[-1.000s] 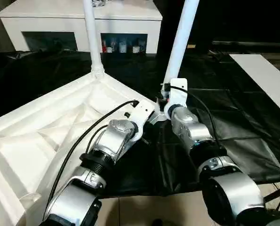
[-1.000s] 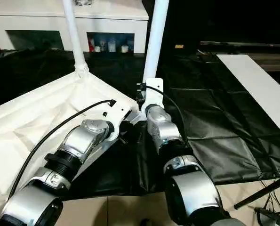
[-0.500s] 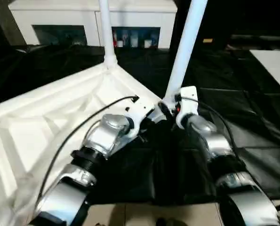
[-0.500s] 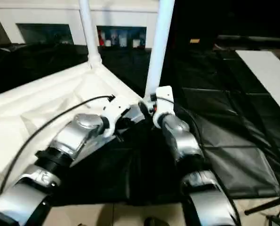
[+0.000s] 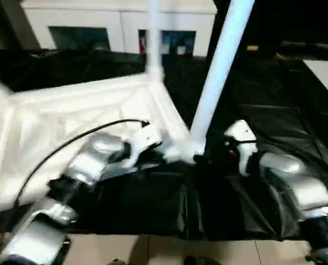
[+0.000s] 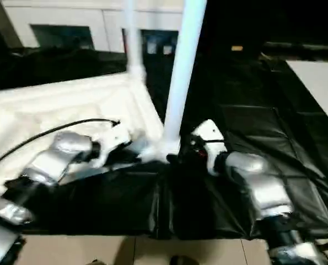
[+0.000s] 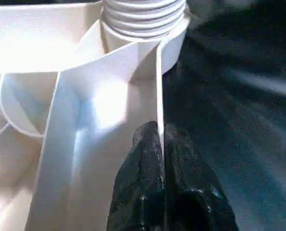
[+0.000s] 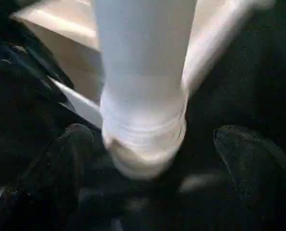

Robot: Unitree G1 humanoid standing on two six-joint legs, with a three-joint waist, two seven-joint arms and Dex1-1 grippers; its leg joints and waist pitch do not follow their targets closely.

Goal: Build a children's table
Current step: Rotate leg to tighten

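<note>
Both silver forearms reach forward and angle toward each other. The left gripper [image 7: 160,144] is pinched tight, its black fingers pressed together. The right gripper [image 8: 152,159] is spread wide, fingers [image 8: 61,163] far apart.

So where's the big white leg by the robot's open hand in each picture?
Left eye view: near leg, right of centre, upright.
Right eye view: centre.
Left wrist view: its ribbed base.
Right wrist view: between the open fingers.
Shared landmark: the tabletop corner.
</note>
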